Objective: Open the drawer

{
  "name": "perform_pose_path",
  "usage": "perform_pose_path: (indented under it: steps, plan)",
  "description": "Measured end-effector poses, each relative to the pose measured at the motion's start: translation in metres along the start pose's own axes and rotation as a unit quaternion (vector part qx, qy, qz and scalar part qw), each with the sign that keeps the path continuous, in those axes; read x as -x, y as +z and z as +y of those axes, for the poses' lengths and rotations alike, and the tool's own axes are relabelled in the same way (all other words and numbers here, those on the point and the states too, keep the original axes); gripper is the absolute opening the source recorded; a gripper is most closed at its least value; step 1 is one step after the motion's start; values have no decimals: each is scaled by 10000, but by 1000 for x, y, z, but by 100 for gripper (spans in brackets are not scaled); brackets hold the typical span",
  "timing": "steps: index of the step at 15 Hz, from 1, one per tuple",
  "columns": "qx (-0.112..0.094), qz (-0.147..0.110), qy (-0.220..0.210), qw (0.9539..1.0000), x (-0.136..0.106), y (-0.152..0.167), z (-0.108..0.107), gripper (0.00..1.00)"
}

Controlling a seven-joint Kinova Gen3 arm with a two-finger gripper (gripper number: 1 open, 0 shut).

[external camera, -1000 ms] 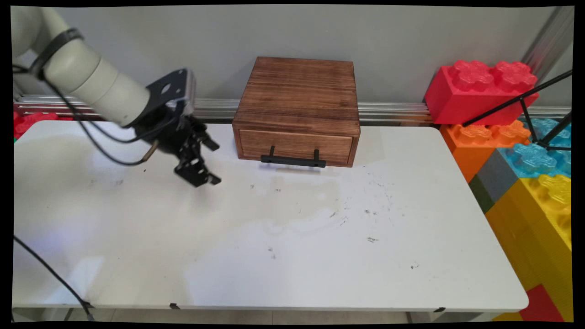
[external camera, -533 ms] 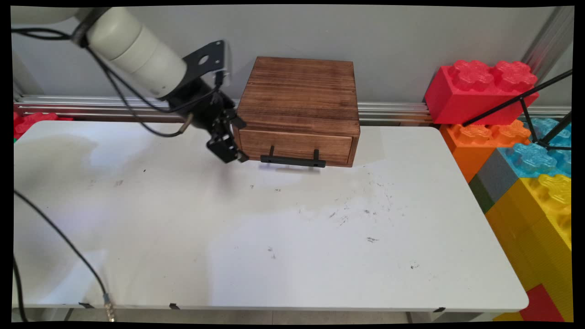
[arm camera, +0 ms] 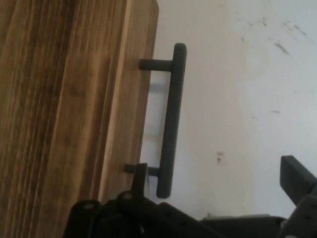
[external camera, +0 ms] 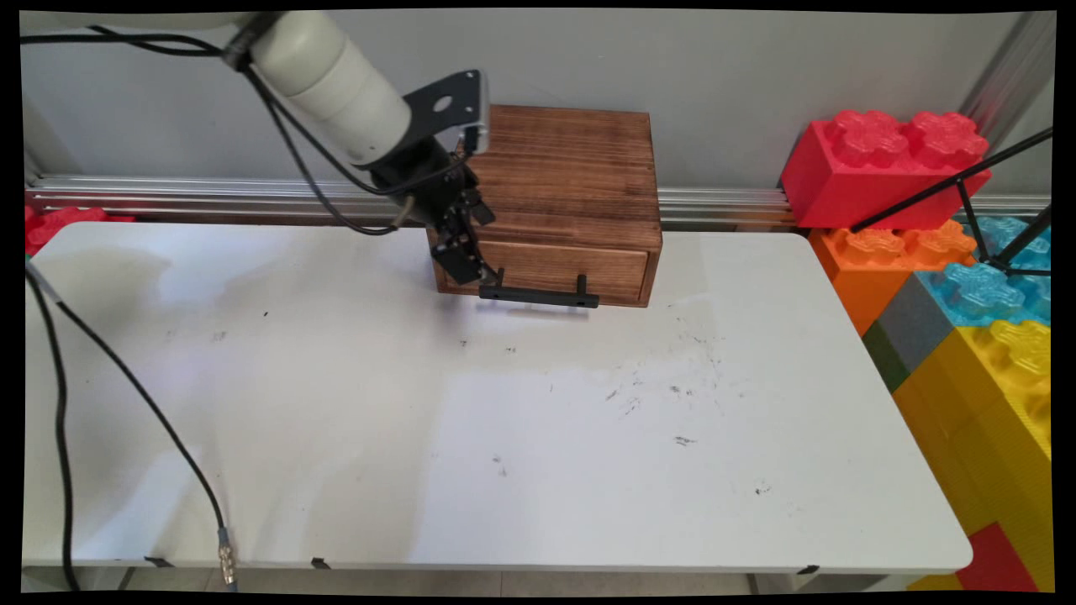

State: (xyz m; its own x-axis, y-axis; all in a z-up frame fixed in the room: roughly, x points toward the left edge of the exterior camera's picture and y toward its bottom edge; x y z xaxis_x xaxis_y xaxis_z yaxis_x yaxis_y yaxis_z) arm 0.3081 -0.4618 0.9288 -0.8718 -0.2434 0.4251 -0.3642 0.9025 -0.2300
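Observation:
A dark brown wooden box (external camera: 555, 168) with one shut drawer stands at the back middle of the white table (external camera: 504, 437). A black bar handle (external camera: 538, 296) runs along the drawer front. My gripper (external camera: 486, 245) hangs in front of the box's left front corner, just above the handle's left end, and it is open. In the hand view the box (arm camera: 64, 109) fills the left side and the handle (arm camera: 171, 119) runs up the middle. One finger (arm camera: 141, 178) sits beside the handle's near post, while the other (arm camera: 297, 181) is far off to the right. Nothing is held.
Large toy bricks are stacked off the table's right edge: red (external camera: 883, 164), orange (external camera: 878, 256), blue (external camera: 979, 290) and yellow (external camera: 1000, 386). Black tripod legs (external camera: 950, 185) cross them. A black cable (external camera: 126, 378) droops over the table's left part. An aluminium rail (external camera: 168, 189) runs along the wall.
The arm has swung right and towards the wall, carrying the gripper from the open table on the left to the box's left front corner, by the handle's end. The fingers stayed open.

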Motion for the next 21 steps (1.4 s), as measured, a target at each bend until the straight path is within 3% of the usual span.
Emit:
perform_pose_path:
  steps: [10, 21]
  plan:
    - [232, -236, 367, 9988, -12, 67, -13, 100]
    - [287, -430, 826, 9952, -15, 114, -9, 100]
